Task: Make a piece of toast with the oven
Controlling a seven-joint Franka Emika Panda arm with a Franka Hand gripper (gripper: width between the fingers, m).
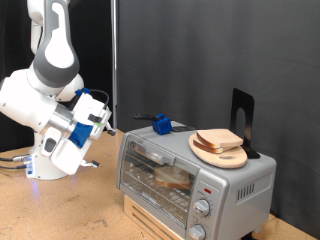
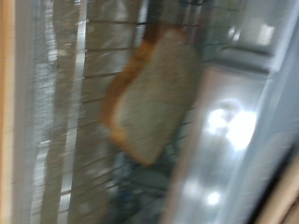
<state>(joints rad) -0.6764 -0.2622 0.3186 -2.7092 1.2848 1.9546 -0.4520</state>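
Piece of toast (image 2: 149, 93) lying on the rack inside the closed oven (image 1: 190, 175), loading apparently complete; gripper (image 1: 108, 120) poised beside the oven's door, fingers wide open; spare slices (image 1: 220, 141) on the wooden board (image 1: 205, 153).

Bright exterior view — blurred, glary wrist view

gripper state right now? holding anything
gripper: near the oven, open; nothing seen between its fingers. Piece of toast sits inside.
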